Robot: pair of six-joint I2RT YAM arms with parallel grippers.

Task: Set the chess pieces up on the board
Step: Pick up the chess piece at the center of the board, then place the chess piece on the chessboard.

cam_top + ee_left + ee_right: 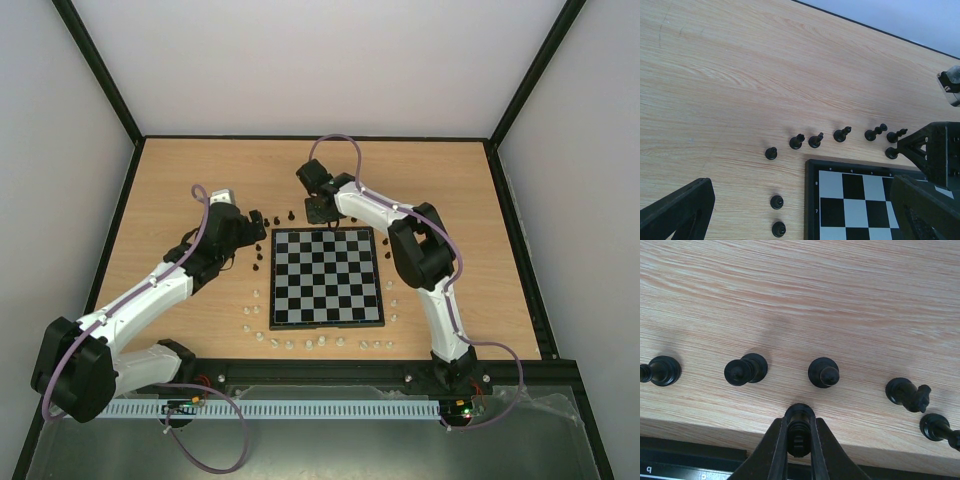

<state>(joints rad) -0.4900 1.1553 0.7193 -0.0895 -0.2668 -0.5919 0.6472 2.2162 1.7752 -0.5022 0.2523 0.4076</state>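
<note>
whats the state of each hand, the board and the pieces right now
left hand, open, holding nothing
right hand, shut on a black piece
board, no pieces on its squares
loose black pieces, off the board by its far-left corner
white pieces, off the board along its left and near edges
</note>
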